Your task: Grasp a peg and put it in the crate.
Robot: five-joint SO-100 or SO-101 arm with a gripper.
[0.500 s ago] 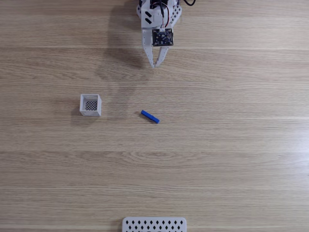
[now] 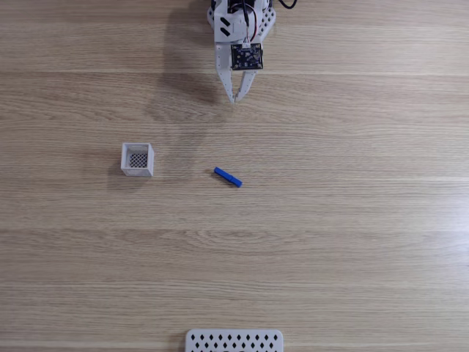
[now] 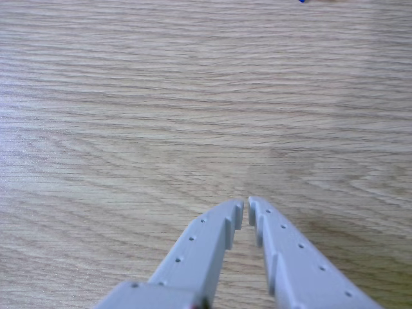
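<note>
The blue peg [image 2: 228, 177] lies flat and slanted on the wooden table, near the middle of the fixed view. The small white crate [image 2: 138, 159] with its dark mesh bottom stands upright to the peg's left, nothing inside it. My white gripper [image 2: 234, 97] hangs at the top of the fixed view, well above the peg in the picture, its fingertips closed together and holding nothing. In the other view the gripper [image 3: 246, 211] enters from the bottom with its tips nearly touching, and a blue speck of the peg [image 3: 302, 1] shows at the top edge.
A wide flat white plate with diamond-shaped holes [image 2: 234, 341] lies at the bottom edge of the fixed view. Bare wooden tabletop [image 2: 352, 242] surrounds the peg and crate on all sides.
</note>
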